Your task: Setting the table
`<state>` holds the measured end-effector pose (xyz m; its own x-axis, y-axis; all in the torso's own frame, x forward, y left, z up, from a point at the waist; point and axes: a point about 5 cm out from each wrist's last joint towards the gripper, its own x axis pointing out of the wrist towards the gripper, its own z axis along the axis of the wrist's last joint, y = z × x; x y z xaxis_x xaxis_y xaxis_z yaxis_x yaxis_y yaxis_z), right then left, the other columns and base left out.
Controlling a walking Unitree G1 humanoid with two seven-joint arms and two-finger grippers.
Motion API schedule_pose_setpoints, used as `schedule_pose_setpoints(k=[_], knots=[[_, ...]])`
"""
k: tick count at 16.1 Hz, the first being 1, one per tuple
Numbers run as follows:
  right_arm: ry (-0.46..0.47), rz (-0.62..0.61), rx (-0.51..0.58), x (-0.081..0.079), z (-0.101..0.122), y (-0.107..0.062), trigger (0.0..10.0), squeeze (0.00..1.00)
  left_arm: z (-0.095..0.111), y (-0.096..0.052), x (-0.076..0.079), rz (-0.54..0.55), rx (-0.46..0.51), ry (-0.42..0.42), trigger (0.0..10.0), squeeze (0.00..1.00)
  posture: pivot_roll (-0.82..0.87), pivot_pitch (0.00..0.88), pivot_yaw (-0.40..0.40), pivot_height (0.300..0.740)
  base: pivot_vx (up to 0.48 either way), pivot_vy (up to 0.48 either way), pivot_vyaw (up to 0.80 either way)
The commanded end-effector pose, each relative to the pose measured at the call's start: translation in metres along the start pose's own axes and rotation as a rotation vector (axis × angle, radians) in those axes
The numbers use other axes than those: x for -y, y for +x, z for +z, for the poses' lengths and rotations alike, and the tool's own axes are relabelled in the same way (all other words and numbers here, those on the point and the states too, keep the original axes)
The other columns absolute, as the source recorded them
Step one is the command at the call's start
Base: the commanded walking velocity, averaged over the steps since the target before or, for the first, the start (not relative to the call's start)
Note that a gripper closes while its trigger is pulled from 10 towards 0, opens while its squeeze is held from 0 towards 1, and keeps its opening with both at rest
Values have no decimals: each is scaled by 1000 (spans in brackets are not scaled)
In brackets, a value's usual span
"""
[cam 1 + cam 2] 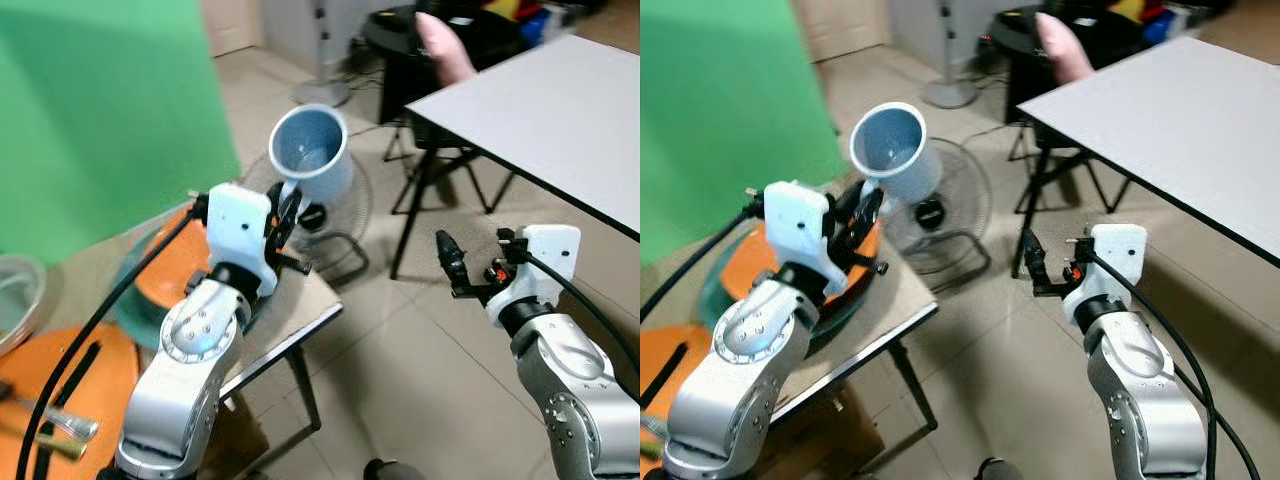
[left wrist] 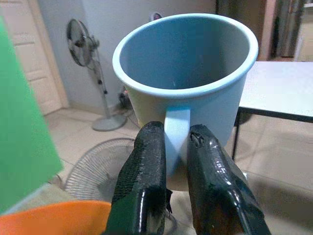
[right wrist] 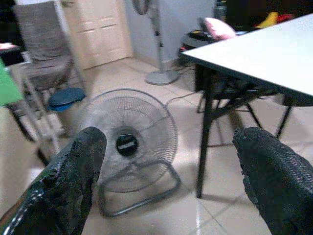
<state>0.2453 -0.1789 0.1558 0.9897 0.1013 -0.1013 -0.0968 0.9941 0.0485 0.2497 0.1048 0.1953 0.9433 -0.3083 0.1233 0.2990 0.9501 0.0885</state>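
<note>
Left pincer clamped on handle of blue mug, mug held aloft, tilted, above edge of small counter with orange plates. Floor fan beyond. Right pincer spread wide, empty, in gap between. White counter bare; judged early stage, mug not yet delivered.

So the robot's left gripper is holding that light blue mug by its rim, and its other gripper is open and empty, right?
Not quite. The left gripper holds the light blue mug by its handle, not its rim; the left wrist view shows the two fingers pinching the handle. The right gripper is indeed open and empty.
</note>
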Motion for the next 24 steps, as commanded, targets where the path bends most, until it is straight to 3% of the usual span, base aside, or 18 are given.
schedule_pose_setpoints(k=[1, 5, 7, 11, 21, 22, 24], knots=[[-4, 11, 4, -1, 3, 2, 10000, 1000, 0, -7, -12, 91, -2, 36, 9647, 0, -109, 0, 62, 740, 0, 0, -800], [19, 60, -15, -10, 3, 7, 10000, 1000, 1, -28, -33, 239, -4, 147, 10000, 0, -82, 0, 17, 740, 0, 0, -800], [12, 79, -8, -12, 4, 10, 10000, 1000, 4, -32, -35, 229, 1, 165, 10000, 0, -70, 0, 6, 740, 0, 0, -800], [36, 76, -9, -14, 2, 10, 10000, 1000, 17, -28, -34, 174, 45, 174, 10000, 0, -61, 0, 15, 740, 0, 0, -800], [58, 10, -3, -9, -2, -3, 10000, 1000, 13, -18, -16, 47, 36, 123, 10000, 0, -100, 0, 67, 740, 0, 0, -800], [58, 9, -4, -9, -2, -3, 10000, 949, 13, -17, -16, 44, 36, 119, 10000, 0, -101, 0, 68, 740, 0, 0, -800], [60, 6, -3, -8, -1, -5, 10000, 667, 13, -16, -15, 40, 35, 114, 10000, 0, -109, 0, 71, 740, 0, 0, -800]])
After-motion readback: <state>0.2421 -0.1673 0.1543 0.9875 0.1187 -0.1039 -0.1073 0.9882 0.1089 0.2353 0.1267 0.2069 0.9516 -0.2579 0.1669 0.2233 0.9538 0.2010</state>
